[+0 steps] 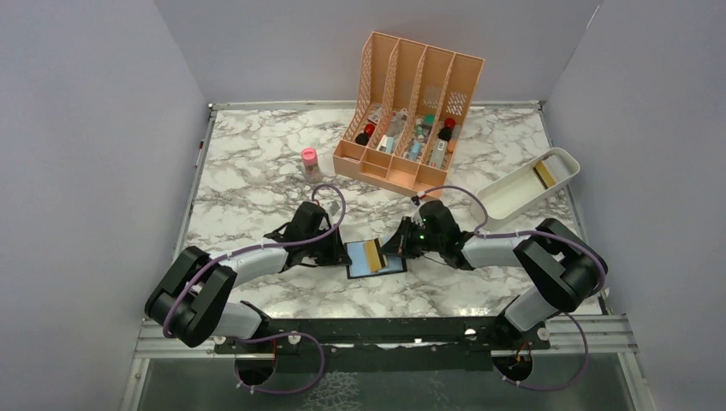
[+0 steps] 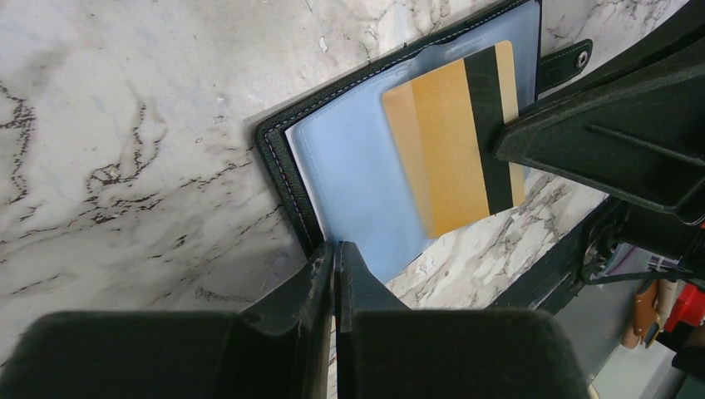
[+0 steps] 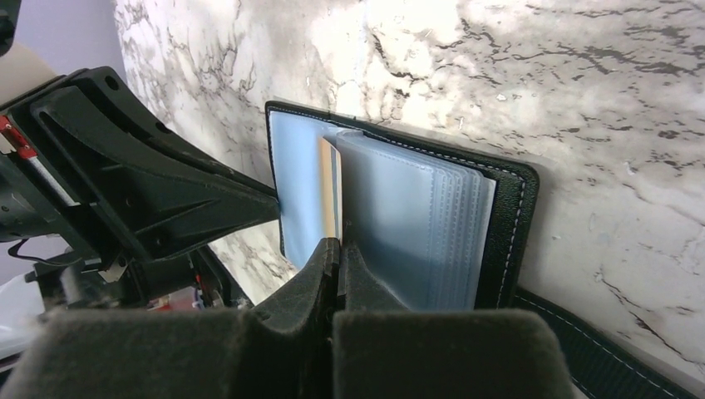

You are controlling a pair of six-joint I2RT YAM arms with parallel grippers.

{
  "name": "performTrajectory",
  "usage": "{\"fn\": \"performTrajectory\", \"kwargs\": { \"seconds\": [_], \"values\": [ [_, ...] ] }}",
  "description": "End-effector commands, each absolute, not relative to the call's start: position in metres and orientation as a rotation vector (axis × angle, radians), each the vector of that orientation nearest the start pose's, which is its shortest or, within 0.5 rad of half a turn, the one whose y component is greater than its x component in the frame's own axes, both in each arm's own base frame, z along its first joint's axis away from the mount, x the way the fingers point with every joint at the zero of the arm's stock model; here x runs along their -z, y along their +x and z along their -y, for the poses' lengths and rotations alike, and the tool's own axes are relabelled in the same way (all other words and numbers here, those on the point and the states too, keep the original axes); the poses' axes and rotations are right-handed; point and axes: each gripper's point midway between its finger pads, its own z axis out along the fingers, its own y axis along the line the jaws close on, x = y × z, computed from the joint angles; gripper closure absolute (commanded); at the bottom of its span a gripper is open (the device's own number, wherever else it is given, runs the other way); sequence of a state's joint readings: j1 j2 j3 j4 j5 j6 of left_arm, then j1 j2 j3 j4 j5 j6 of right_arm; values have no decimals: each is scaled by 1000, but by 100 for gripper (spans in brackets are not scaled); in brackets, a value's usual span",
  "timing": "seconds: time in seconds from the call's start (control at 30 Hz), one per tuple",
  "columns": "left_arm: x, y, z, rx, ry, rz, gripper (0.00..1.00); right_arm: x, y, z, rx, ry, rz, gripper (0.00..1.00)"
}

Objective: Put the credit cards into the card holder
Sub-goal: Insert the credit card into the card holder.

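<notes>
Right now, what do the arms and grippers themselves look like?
The left arm and right arm have black joint housings and pale grey links; a purple cable loops along each. The left gripper and right gripper are matte black, each with two wedge-shaped fingers, scuffed along the inner edges.

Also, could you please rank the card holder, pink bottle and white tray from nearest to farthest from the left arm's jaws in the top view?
1. The card holder, right beside them.
2. The pink bottle, behind, slightly left.
3. The white tray, far right.
</notes>
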State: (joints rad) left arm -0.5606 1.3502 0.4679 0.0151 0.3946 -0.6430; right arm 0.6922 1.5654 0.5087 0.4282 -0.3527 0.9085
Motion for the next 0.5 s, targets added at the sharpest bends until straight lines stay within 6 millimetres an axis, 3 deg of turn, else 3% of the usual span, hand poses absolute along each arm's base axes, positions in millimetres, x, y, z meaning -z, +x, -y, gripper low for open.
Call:
{"fn": "performTrajectory", "kwargs": {
  "seconds": [0.0,0.23,0.47],
  "values": [
    [-29,197,231,969,98,-2579,92,-29,213,-304,-1168,35,-2485,98],
    [-31,196,232,972,95,-2574,92,-17,208,-303,-1039,-18,-2556,84],
    [-32,196,232,975,93,-2572,92,-18,213,-297,-943,-71,-2578,81]
  ]
}}
